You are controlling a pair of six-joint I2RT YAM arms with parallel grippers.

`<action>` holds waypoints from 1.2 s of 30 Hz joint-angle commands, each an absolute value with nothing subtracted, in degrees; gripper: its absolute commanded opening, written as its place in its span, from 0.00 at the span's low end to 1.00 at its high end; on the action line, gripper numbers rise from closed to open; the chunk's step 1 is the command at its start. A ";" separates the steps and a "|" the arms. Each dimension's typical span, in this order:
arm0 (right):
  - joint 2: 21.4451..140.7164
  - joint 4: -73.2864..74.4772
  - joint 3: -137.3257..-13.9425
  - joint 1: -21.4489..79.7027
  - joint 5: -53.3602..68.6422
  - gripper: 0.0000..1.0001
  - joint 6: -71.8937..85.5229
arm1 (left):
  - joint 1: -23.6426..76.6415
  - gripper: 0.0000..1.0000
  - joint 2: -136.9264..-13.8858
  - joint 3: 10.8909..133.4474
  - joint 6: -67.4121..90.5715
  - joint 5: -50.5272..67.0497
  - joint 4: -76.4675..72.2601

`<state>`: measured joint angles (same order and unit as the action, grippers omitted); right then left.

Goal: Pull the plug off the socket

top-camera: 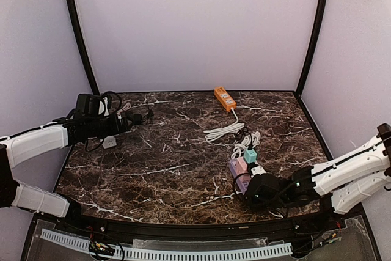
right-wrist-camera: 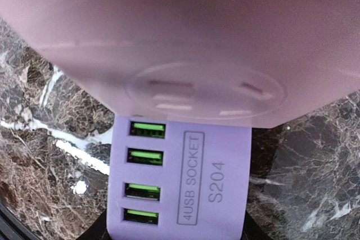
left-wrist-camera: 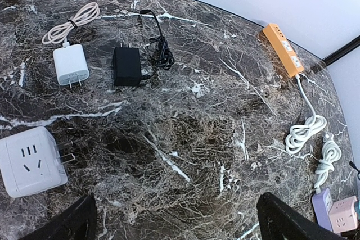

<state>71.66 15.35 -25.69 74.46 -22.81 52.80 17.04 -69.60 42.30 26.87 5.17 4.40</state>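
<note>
A purple USB socket strip lies at the near right of the table, also in the top view. A pink cube plug sits in it just beyond the four USB ports and fills the upper right wrist view. A teal cube plug sits on the pink one. My right gripper is shut on the strip's near end, a dark finger at each side; it also shows in the top view. My left gripper is open and empty over bare marble at the far left.
An orange power strip with a coiled white cable lies at the back. A white charger, a black adapter and a white cube socket lie under the left arm. Walls enclose the marble table.
</note>
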 commanded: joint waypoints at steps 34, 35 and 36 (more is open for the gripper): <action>94.28 -2.26 -43.19 72.16 -17.50 0.88 17.10 | 20.23 1.00 -65.08 45.26 24.61 5.10 10.73; 94.05 -2.47 -43.04 72.13 -17.37 0.96 16.87 | 20.57 1.00 -65.06 45.39 24.43 4.97 10.97; 93.71 -2.79 -42.69 72.09 -17.31 0.98 16.73 | 20.79 1.00 -65.04 45.65 24.30 4.94 11.29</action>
<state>95.39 0.54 -43.77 72.36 -17.63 18.85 19.81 -66.48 43.44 25.63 5.06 8.97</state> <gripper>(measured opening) 0.930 0.996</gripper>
